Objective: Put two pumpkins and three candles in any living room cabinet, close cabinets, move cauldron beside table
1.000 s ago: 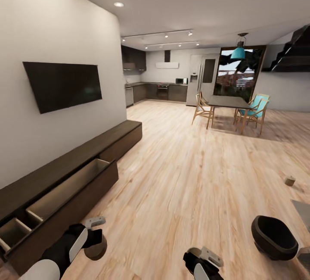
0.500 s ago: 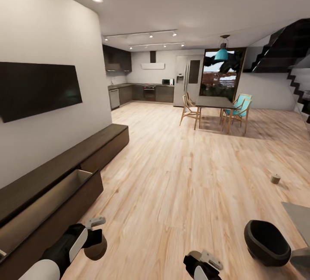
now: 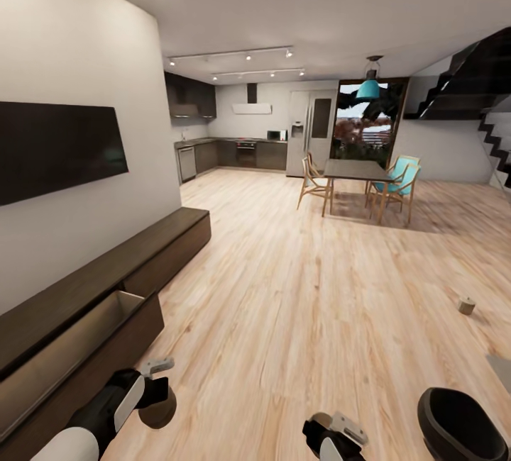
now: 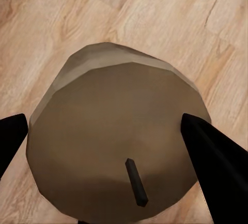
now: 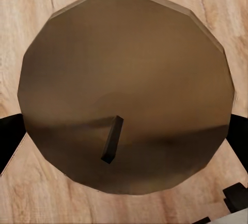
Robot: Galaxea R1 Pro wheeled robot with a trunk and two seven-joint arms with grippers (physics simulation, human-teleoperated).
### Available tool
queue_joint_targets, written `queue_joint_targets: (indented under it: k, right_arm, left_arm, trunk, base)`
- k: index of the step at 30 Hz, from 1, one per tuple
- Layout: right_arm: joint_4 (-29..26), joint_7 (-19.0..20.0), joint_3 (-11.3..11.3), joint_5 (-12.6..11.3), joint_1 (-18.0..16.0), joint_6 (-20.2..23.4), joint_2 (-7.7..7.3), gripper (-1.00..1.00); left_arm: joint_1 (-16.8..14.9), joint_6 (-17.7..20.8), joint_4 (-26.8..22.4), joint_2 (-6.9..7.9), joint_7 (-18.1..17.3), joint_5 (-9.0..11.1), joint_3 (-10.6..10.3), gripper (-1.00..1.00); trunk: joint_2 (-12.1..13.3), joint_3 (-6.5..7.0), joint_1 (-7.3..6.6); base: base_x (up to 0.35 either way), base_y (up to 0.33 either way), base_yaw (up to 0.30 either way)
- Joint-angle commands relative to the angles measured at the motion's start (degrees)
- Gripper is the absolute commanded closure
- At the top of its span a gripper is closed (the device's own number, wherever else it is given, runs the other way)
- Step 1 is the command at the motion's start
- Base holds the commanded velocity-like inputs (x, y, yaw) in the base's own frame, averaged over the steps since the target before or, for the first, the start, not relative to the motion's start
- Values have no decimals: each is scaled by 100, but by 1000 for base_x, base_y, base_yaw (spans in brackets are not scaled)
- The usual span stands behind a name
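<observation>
- Looking through the head view, we read no writing anywhere. Our left gripper (image 3: 157, 396) carries a tan candle (image 3: 157, 410) low over the wood floor (image 3: 298, 305), near the long dark cabinet (image 3: 106, 284), whose pale-lined drawer (image 3: 67, 344) stands open under the wall television (image 3: 57, 145). Our right gripper (image 3: 333, 436) sits at the bottom edge; its jaws we cannot judge here. A loose candle (image 3: 466, 306) stands on the floor far right, and the black cauldron (image 3: 465, 431) sits in the bottom right corner. A dining table (image 3: 358, 171) with chairs stands beyond.
- Left wrist view: both dark fingers (image 4: 217, 157) pinch the candle's sides, wick visible on the flat top.
- Right wrist view: another candle (image 5: 124, 97) is pinched between the fingers (image 5: 10, 136), a thing the head view hides.
</observation>
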Motion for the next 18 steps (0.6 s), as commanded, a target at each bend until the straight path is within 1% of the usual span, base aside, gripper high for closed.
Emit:
queue_joint_targets:
  k: [1,6,8,18]
  right_arm:
    - [-1,-1,1,8,-1,-1,1,100]
    - [-1,-1,1,6,2,5,5,100]
    - [-1,-1,1,6,-1,7,4,100]
    - [-1,-7,1,35,2,8,7,100]
  left_arm:
    - [-1,0,-3,0,1,-1,0,100]
    - [-1,0,-3,0,1,-1,0,100]
    - [-1,0,-3,0,1,-1,2,100]
    - [-1,0,-1,0,1,-1,9,100]
  trunk:
    - [0,0,0]
    - [0,0,0]
    - [0,0,0]
    - [0,0,0]
  base:
    - [330,0,0]
    - [330,-33,8]
    - [323,-129,128]
    - [286,-212,270]
